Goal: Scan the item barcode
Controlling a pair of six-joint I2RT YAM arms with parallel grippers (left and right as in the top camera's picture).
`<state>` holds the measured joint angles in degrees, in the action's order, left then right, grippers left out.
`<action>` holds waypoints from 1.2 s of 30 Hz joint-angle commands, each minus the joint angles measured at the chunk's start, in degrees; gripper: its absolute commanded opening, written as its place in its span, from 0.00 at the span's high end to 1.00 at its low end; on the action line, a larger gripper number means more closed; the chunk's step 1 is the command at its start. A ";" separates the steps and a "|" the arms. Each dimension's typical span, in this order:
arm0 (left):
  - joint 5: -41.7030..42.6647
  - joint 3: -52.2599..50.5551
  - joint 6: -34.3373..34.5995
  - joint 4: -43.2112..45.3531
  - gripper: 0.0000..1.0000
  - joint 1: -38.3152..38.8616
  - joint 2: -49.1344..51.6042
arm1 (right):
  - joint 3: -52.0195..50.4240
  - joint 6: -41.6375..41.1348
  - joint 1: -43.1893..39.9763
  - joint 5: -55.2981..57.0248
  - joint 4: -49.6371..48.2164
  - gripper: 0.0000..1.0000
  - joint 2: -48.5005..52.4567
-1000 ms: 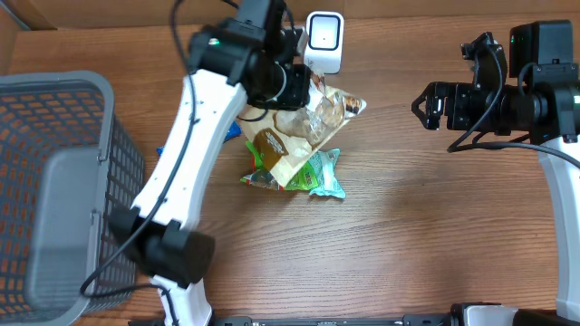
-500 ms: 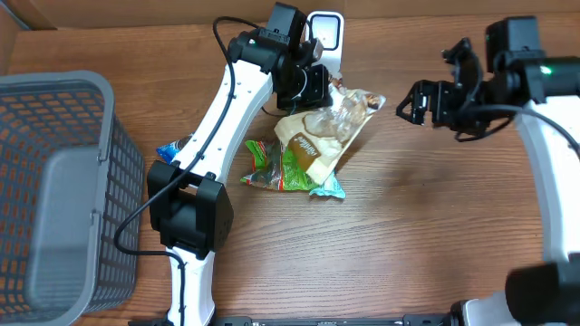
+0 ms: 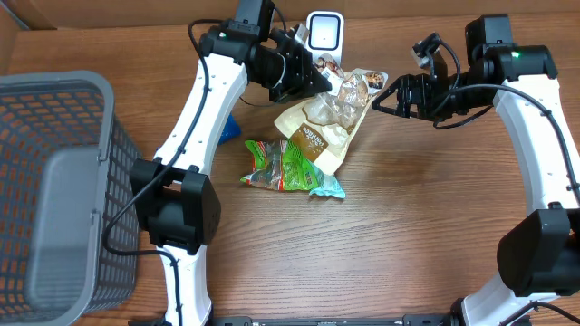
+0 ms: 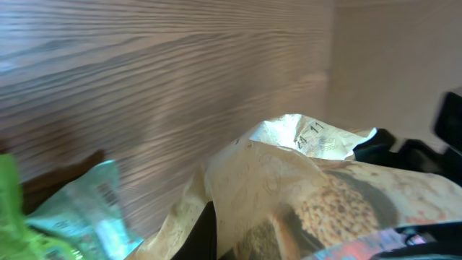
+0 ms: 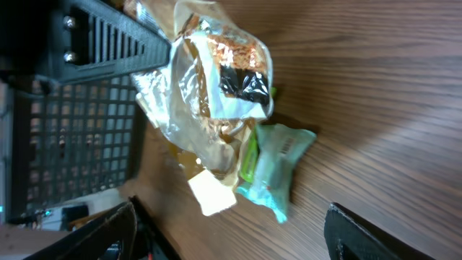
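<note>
The left gripper is clenched on the snack bag, near side of the barcode scanner. The right gripper is spread and empty, right of the bag.

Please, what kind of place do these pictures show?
Probably a mock shop checkout set up on a wooden table: a white barcode scanner, a grey mesh basket and snack bags.

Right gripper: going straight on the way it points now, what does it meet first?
The right gripper would likely meet the tan snack bag first, its clear crinkled end, held by the left gripper; height is unclear.
</note>
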<state>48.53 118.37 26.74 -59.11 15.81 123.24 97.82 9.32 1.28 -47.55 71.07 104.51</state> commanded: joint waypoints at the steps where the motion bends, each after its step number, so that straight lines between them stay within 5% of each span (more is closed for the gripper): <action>1: 7.78 -0.13 0.81 1.42 0.96 0.59 -0.28 | 0.63 1.62 0.87 -5.11 -0.94 0.21 0.13; 5: 13.20 -0.13 1.79 4.42 0.96 0.55 -0.28 | -0.94 1.18 3.32 -9.03 -4.79 0.33 0.13; 16: 18.36 -0.13 1.79 5.42 0.96 -0.15 -0.28 | -4.50 -5.38 5.86 -9.14 -16.06 0.44 0.13; 23: 18.62 -0.13 1.53 5.42 0.96 -0.15 -0.28 | -4.48 -8.39 5.86 -9.18 -18.45 0.94 0.13; 25: 18.62 -0.13 1.53 5.42 0.89 -0.15 -0.28 | -4.48 -9.20 5.84 -9.16 -18.84 0.96 0.07; 29: 19.15 0.31 0.09 5.42 0.57 -1.09 -0.44 | -4.46 -9.42 5.84 -9.14 -18.75 0.96 -0.42; 36: 18.29 4.90 -0.22 5.55 0.42 -3.50 -3.39 | -4.44 -9.38 5.07 -8.90 -17.64 0.96 -2.82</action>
<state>66.39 119.31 27.94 -53.78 13.74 123.24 93.27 0.10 6.74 -55.51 53.25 104.51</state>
